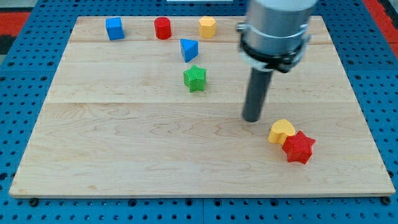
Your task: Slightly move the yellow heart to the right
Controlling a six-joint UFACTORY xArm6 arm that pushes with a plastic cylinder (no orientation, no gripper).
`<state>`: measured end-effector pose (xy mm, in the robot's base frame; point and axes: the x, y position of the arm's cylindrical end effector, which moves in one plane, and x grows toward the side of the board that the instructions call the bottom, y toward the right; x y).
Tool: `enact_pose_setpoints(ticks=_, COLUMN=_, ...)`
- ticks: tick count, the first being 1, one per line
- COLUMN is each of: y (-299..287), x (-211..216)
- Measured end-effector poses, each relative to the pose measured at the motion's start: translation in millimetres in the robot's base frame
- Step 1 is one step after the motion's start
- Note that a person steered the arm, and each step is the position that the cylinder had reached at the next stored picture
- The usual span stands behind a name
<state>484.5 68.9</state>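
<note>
Toward the view's lower right, at about four o'clock from the middle of the wooden board (124,155), sits the yellow heart (281,131). We have no gripper to open or close; our arm ends in a dark rod, and it holds nothing. Our tip (252,119) rests on the board just beside the heart, at roughly ten o'clock from it, and a narrow strip of wood shows between them, so we judge them apart.

We expect the heart to handle as a light, rigid little block that slides readily on the smooth wood and will not deform. We cannot grasp it, only push it. A rightward nudge calls for contact on its nine o'clock flank, near mid-height of its outline; off-centre contact would likely spin it. The red star (299,147) touches the heart at its five o'clock side, so a push to the right may drag or turn the star too.

The heart is a glossy yellow, with two rounded lobes on its upper face and a slightly orange shaded side wall.

Well apart, near the view's top edge, stand a blue cube (114,28), a red cylinder (162,28) and a yellow block (207,27) of unclear shape; a blue triangle (189,49) and a green star (195,78) lie below them.
</note>
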Motion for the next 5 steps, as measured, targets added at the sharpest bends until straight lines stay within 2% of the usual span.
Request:
enact_pose_setpoints(ticks=1, y=-2, x=30)
enact_pose_setpoints(ticks=3, y=46, x=31)
enact_pose_setpoints(ticks=5, y=53, x=33)
